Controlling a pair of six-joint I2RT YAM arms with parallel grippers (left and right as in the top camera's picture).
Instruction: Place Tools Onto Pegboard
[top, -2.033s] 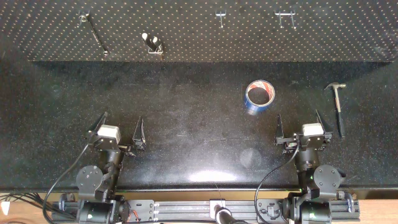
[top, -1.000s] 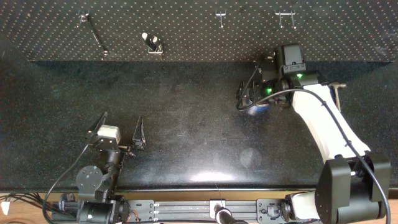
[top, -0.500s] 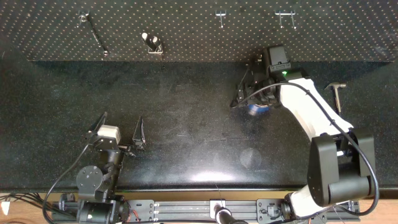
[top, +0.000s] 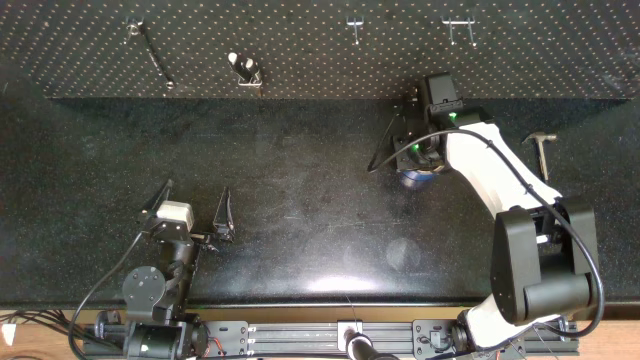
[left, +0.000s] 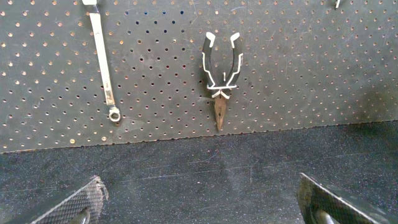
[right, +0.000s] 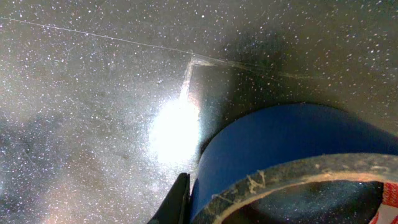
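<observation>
"Watching your right arm: what has changed?"

"Two seconds ago it was parked by its base, beside the hammer. It has since swung out across the surface. Your right claw is now down at the tape roll, which lies on the surface just below the pegboard. Over the last half second it barely shifted, so I'd judge you are at the pickup, with nothing lifted yet."

"Is it clenched on the roll?"

"I cannot tell. The right wrist view puts the claw hard against the roll's blue outer wall, but not whether it grips. Your left claw has stayed at its base, released, jaws wide apart."

"What does each view add?"

"The top view gives you the bare hooks on the pegboard, likely homes for the tape and hammer. The left wrist view shows the pliers and the wrench face-on, both already hanging."
</observation>
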